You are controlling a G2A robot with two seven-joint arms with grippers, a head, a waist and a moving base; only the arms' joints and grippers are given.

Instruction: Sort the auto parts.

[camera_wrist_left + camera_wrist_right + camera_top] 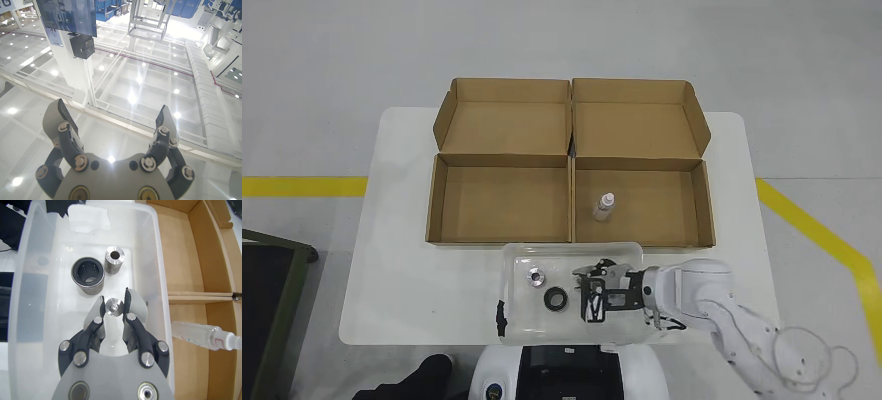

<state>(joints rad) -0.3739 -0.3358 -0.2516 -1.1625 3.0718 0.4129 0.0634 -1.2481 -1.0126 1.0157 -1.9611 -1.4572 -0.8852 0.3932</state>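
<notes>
My right gripper (pixel 114 294) is down inside the clear plastic bin (pixel 160 262), shut on a small silver metal cylinder (pixel 114 309) that stands upright between its pads. Just beyond it stand a black-lined bearing sleeve (pixel 88 277) and a taller hollow steel bushing (pixel 114 260). From above, the right gripper (pixel 592 292) is in the bin (pixel 514 262), to the right of the bushing (pixel 534 277) and the bearing sleeve (pixel 557 298). My left gripper (pixel 112 103) points up at the ceiling, open and holding nothing.
Two open cardboard boxes stand side by side behind the bin, the left one (pixel 499 232) bare. The right box (pixel 682 200) holds a small clear spray bottle (pixel 603 207), standing upright. A white table (pixel 402 280) carries everything.
</notes>
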